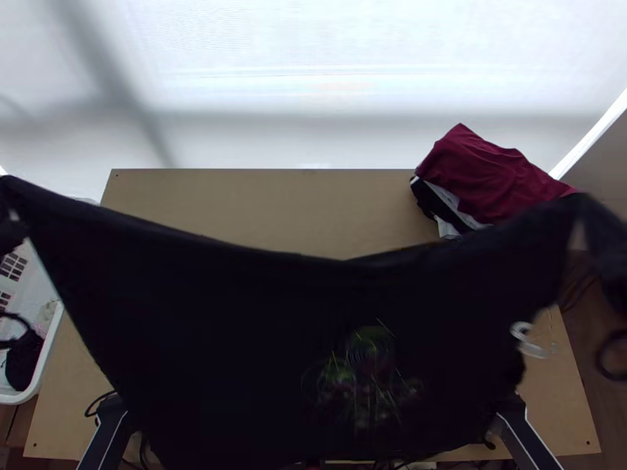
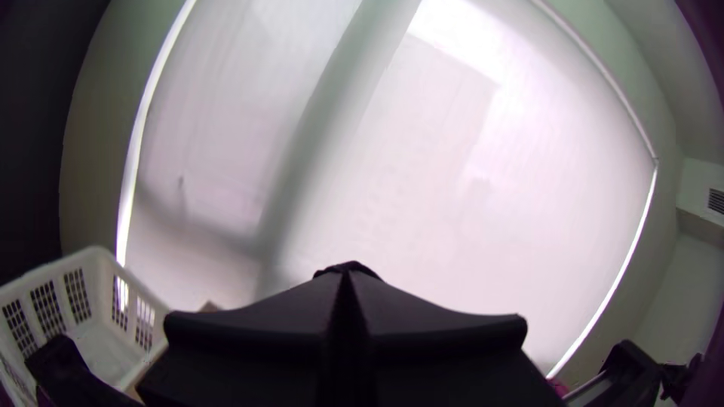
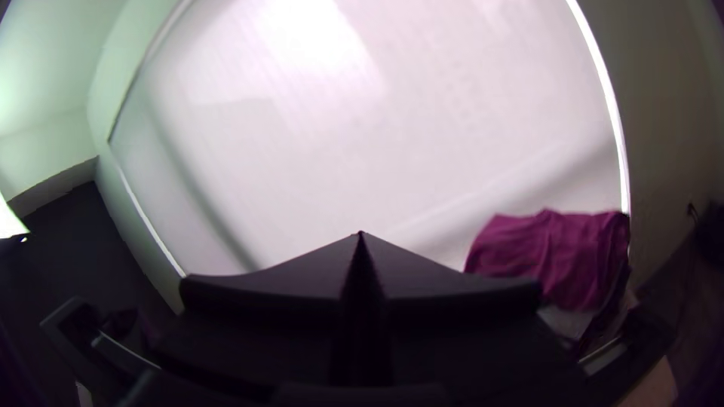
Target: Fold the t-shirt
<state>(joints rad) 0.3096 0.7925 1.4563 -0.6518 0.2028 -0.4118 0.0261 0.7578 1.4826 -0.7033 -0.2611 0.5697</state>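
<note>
Two far corners of a black cloth t-shirt with a green and reddish print are clamped, one in the left end effector, the other in the right end effector, each with its fingers pressed together. Between them the shirt is spread, its far edge sagging, over much of the light wooden table. Near the left end effector is a white slotted plastic basket; near the right end effector, a maroon cloth lies over white and black cloth.
</note>
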